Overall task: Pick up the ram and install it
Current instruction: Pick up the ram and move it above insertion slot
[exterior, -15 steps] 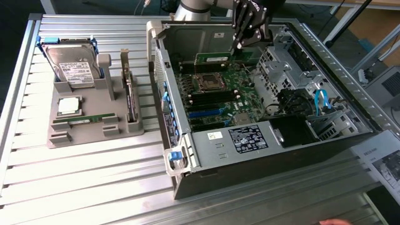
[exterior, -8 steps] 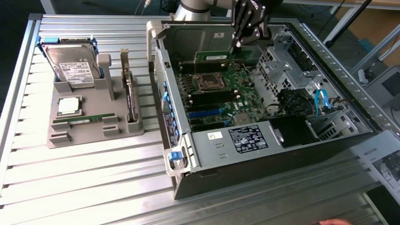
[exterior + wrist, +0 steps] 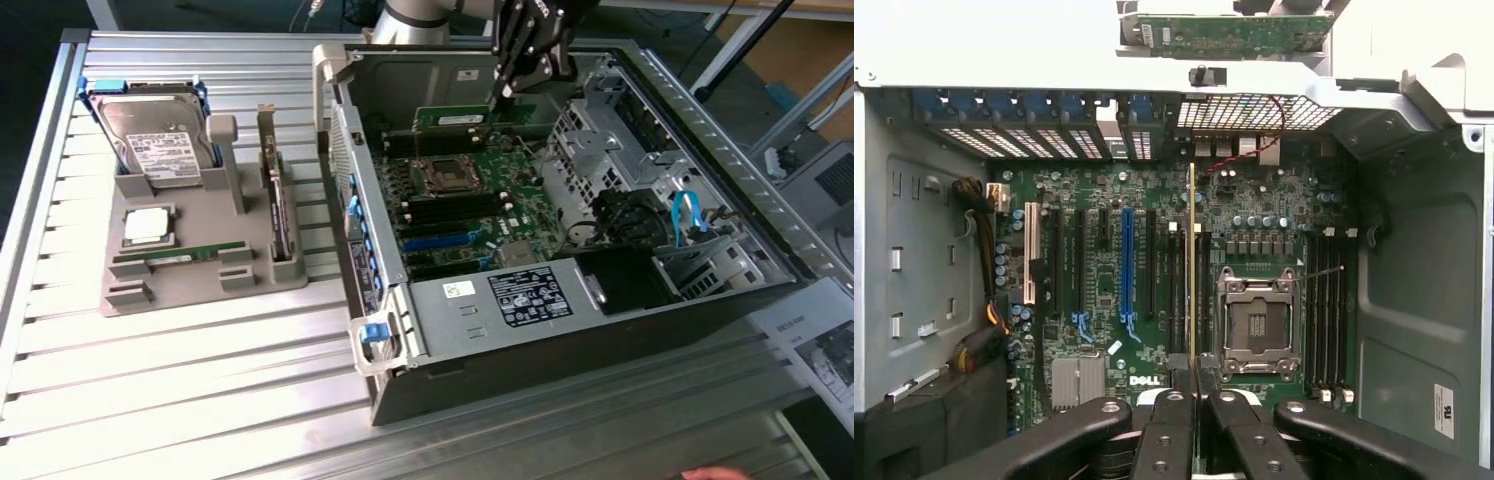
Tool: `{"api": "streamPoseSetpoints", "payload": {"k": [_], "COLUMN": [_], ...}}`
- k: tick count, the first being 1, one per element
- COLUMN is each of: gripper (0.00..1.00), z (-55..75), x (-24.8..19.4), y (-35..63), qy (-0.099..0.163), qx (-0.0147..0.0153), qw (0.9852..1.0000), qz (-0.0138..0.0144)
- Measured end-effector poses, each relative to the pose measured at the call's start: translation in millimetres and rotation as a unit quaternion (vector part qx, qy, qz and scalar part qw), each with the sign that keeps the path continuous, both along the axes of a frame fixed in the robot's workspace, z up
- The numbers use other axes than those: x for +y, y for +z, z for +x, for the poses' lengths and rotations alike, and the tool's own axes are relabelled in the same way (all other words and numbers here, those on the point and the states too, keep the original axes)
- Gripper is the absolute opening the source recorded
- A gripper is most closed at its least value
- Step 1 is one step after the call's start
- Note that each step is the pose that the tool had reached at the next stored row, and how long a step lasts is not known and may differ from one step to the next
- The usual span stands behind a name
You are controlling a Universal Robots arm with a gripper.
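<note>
Green ram [image 3: 1191, 260] pinched edge-on between fingers [image 3: 1172, 420] above motherboard [image 3: 1054, 190] slots; risk: slight tilt or offset would jam it against slot walls

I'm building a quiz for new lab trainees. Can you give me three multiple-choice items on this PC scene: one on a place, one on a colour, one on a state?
1. Where is the ram that the gripper holds?
A) on the grey tray
B) inside the open case, over the motherboard
C) on the table

2. What colour is the looped cable by the drive bays?
A) red
B) yellow
C) blue

3. How is the gripper?
A) open, empty
B) shut on the ram
C) shut on the hard drive

Key: 1B, it hangs edge-on above the slots; 2C, plainly blue; 3B, fingers pinch the stick.
</note>
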State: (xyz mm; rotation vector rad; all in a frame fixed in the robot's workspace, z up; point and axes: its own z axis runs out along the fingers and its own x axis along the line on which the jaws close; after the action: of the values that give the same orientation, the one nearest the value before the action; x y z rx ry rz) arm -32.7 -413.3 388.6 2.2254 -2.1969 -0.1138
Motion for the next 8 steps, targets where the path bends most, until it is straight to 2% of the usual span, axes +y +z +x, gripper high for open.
{"api": "streamPoseSetpoints", "payload": {"k": [3,8], "gripper": [0.12,0.12], "z": [0.1,9.3], "x": [0.0,0.0], "y": [0.0,0.0], "qy": [0.0,0.0], "qx": [0.0,0.0], "qw": [1.0,1.0], "qz": [0.0,0.0]}}
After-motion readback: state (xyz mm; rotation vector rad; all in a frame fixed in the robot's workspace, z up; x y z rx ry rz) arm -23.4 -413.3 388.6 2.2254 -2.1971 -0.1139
